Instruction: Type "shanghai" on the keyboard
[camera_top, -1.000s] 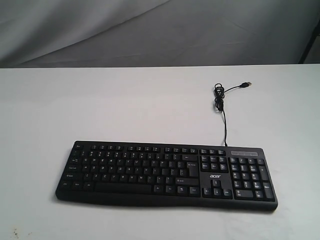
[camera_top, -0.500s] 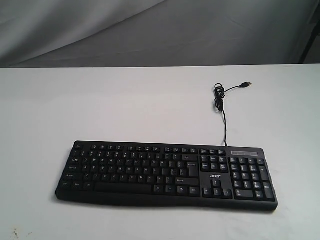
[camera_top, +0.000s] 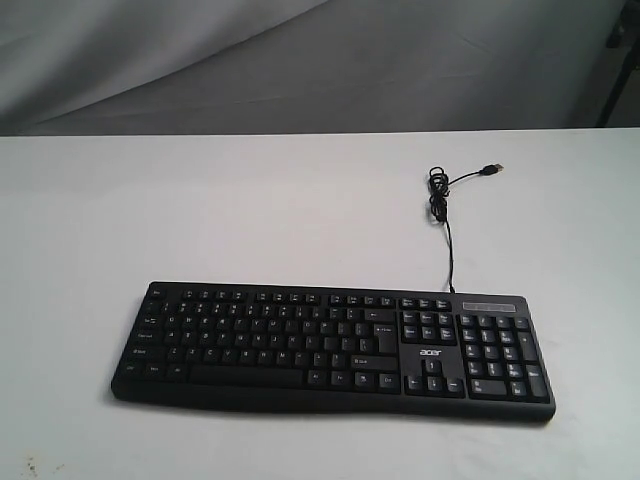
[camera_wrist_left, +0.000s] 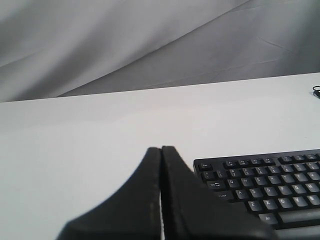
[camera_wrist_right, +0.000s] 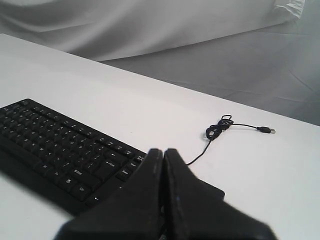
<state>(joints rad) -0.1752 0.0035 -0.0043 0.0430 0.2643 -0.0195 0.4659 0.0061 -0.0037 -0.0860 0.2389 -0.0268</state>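
Two tools are mine, and both have their fingers pressed together with nothing between them. My left tool (camera_wrist_left: 161, 150) is fully closed: its two black fingers (camera_wrist_left: 142, 195) meet in one thin line, and it grips nothing. My right tool (camera_wrist_right: 163, 151) is the same, closed tip to tip and empty.

The keyboard (camera_top: 330, 345) lies flat on the white counter (camera_top: 200, 210), with its keys facing up. From my left tool, it is ahead of the tips and off to the side of my right arm. One end corner of it is the part nearest to this tool, and straight ahead of the tips is only bare counter. From my right tool, the long block of letter keys stretches away to the side of my left arm. The other end, with the number pad (camera_top: 497, 355), passes behind the fingers of this tool. Neither tool touches the keyboard.

A thin black cable (camera_wrist_right: 200, 152) comes out from behind the tip of my right tool and runs away from it. It makes a small coil (camera_wrist_right: 217, 127) and ends in a USB plug (camera_wrist_right: 267, 130), which lies free on the counter well beyond the tips. A grey cloth (camera_top: 300, 60) hangs behind the far edge of the counter.
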